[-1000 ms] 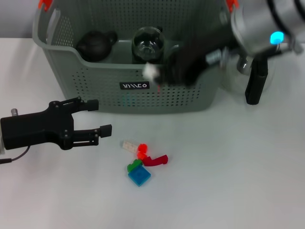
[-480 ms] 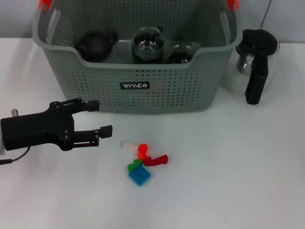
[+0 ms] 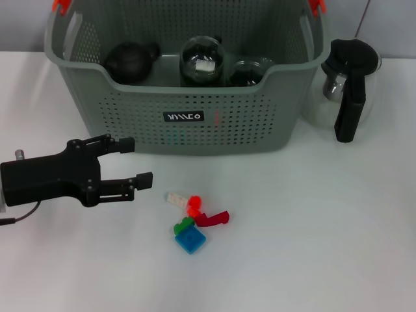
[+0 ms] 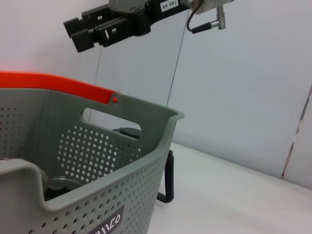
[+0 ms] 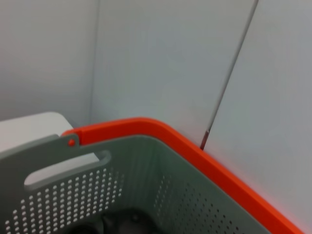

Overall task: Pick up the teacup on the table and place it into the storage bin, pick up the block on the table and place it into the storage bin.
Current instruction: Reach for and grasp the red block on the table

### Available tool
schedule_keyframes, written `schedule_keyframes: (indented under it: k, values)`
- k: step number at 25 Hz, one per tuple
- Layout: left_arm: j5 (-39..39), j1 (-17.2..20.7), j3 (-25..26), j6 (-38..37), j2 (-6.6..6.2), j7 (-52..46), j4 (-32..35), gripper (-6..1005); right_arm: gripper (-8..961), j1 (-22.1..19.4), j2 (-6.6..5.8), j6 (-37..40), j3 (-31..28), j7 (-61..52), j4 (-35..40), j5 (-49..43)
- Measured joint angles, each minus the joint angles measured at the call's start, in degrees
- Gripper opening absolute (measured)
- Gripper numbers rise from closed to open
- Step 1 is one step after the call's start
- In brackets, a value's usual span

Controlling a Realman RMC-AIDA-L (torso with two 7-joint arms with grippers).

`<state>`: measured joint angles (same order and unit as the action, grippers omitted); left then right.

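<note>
1. In the head view we see the storage bin (image 3: 188, 130) standing at the far middle of the white table (image 3: 312, 247), its black label facing us.
2. Inside the bin lie a dark teapot (image 3: 130, 60), a clear round glass vessel (image 3: 203, 62) and a darker glass cup (image 3: 248, 73) side by side; which of these is the teacup we cannot tell.
3. We find the blocks (image 3: 194, 222) as a small cluster of red, green, blue and white pieces on the table, in front of the bin and apart from it.
4. Our left gripper (image 3: 133, 161) hovers low over the table to the left of the blocks, fingers spread apart and holding nothing.
5. Our right gripper (image 4: 92, 33) shows only in the left wrist view, high above the bin; we cannot tell how its fingers stand.
6. A glass pitcher (image 3: 344, 88) with a black handle stands just right of the bin.
</note>
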<state>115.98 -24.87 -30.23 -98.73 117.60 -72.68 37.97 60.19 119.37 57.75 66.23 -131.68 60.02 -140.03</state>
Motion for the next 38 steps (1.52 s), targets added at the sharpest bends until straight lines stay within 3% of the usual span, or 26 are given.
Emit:
schedule_keyframes:
  k: [5, 11, 14, 17, 22, 29, 38]
  values:
    - [0.01, 0.10, 0.01, -0.68, -0.09, 0.00, 0.08, 862, 681, -5.11, 0.38, 11.75, 0.12, 2.21, 11.35, 5.68]
    - [0.39, 1.01, -0.01, -0.61, -0.08, 0.63, 0.09, 862, 944, -12.09, -0.86, 34.04, 0.14, 6.76, 22.03, 12.19]
    - [0.38, 1.19, 0.00, -0.62, -0.09, 0.88, 0.08, 862, 946, -13.52, -0.94, 41.15, 0.68, 7.16, 22.31, 10.10]
    - [0.39, 1.20, 0.00, -0.62, -0.09, 0.88, 0.05, 862, 945, -14.02, 0.18, 43.89, 2.62, 7.65, 21.24, 5.68]
    - [0.42, 0.96, -0.11, -0.66, -0.09, 0.88, -0.12, 862, 944, -13.36, 0.92, 40.61, 12.05, 7.21, 14.90, 1.68]
    - [0.47, 1.03, -0.42, -0.68, -0.06, 0.88, -0.23, 862, 942, -8.05, 1.26, 29.50, 23.87, 5.98, 1.31, 1.67]
    - [0.48, 1.55, -0.41, -1.01, 0.17, 0.88, -0.27, 862, 940, -4.81, 1.57, 17.16, 35.26, 5.16, -6.10, 4.88]
